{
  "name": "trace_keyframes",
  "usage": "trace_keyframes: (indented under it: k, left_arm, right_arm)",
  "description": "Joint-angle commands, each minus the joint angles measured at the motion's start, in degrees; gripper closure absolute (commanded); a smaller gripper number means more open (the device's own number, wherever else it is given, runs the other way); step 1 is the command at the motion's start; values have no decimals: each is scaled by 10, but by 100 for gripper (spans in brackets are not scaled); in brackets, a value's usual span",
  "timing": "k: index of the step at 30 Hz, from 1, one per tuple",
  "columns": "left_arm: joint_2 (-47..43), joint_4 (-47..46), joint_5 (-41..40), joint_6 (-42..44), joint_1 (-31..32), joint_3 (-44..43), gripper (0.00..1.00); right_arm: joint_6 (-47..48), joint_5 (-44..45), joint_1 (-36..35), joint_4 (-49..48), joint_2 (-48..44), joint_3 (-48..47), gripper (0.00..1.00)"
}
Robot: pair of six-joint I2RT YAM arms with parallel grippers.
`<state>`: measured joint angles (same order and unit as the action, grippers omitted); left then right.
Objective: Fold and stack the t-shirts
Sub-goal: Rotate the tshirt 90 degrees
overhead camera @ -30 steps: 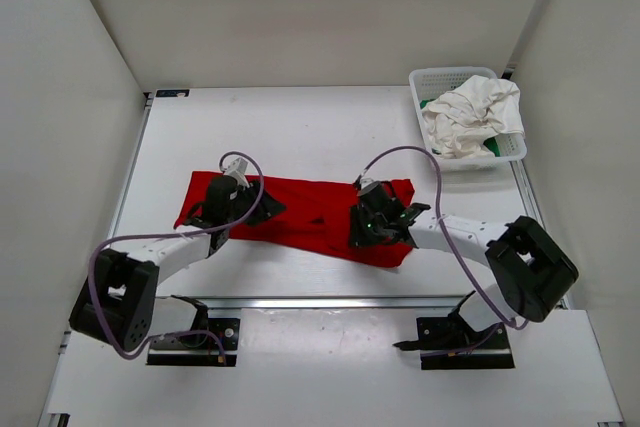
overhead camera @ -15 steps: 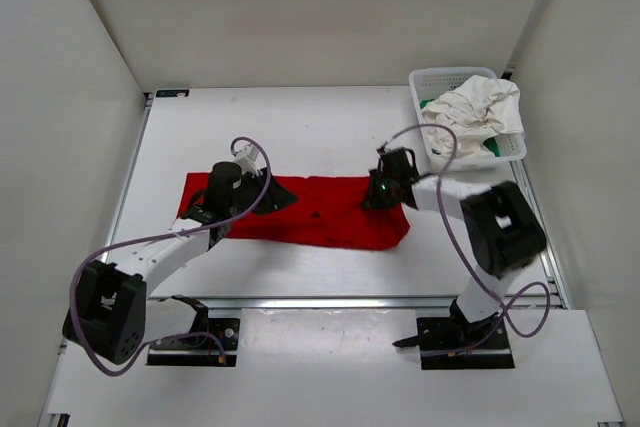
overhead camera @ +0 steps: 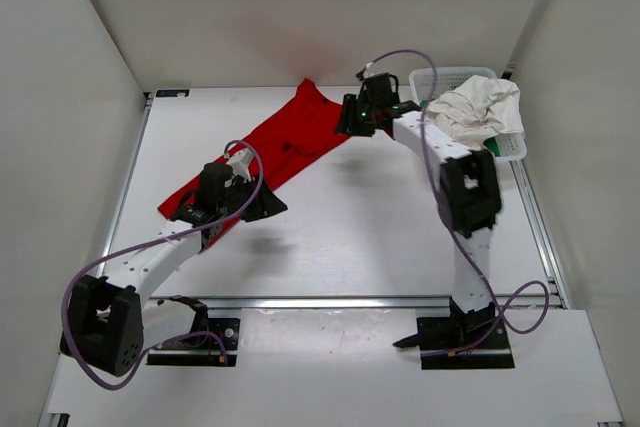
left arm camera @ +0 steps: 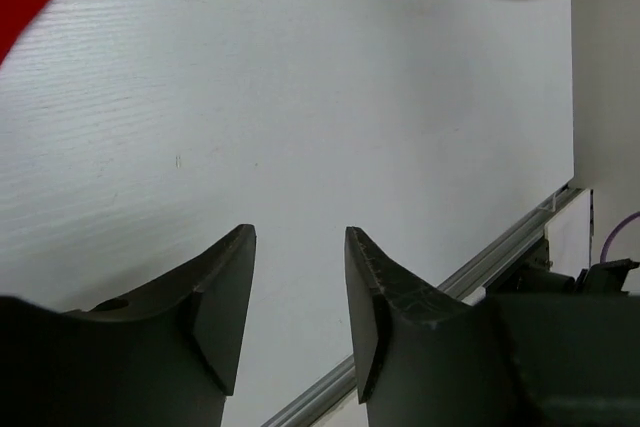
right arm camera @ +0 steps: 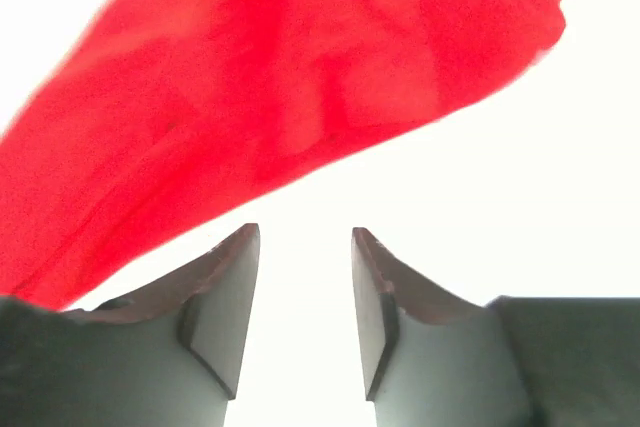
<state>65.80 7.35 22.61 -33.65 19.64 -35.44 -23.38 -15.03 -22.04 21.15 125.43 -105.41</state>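
The red shirt (overhead camera: 295, 132) lies on the table (overhead camera: 400, 227) as a rumpled diagonal band, soft and limp. Left jaws and right jaws both stand apart, holding nothing. Best pinch two corners and draw it flat before folding. The white shirt (overhead camera: 475, 107) sits bunched in the mesh basket (overhead camera: 432, 77)

— At the far right corner?
— White mesh basket (overhead camera: 452, 72), upright on the pale counter (overhead camera: 350, 247), close to the right wall (overhead camera: 590, 97).
— Along the near edge?
— Metal rail (overhead camera: 330, 302), runs side to side. Small black tag (overhead camera: 172, 93) at the far left corner.
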Motion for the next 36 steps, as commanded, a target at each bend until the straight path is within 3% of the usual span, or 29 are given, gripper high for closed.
trace_keyframes:
  k: [1,3,5,6,9,10,17,24,31,36]
  left_arm:
    - [-8,4,23,24,1,-13,47]
    - [-12,11,30,33,0,-19,44]
    - [-9,44,1,66,7,-62,51]
    - [-15,56,-7,68,8,-68,54]
    - [-50,42,-20,44,-19,-73,76]
    - [-52,39,-16,29,-30,-74,79]
    - [-46,31,-16,-18,-43,-139,74]
    - [-52,31,0,-37,-15,-191,70]
    - [-55,27,6,-27,-10,-190,69]
    - [-51,27,2,-27,-21,-195,68]
  right_arm:
    - [22,27,-30,-75,-222,151,58]
    - [-13,26,-57,-139,-280,265,63]
    - [-54,10,-86,-209,-313,388,75]
    - [-75,15,-110,-250,-315,409,81]
    - [-117,23,-170,-304,-285,455,86]
    - [-124,22,-182,-332,-264,453,86]
    - [-168,42,-260,-350,-101,328,66]
    - [-213,107,-327,-280,62,149,61]
    - [-226,123,-325,-218,88,108,61]
    - [-222,110,-304,-162,104,88,50]
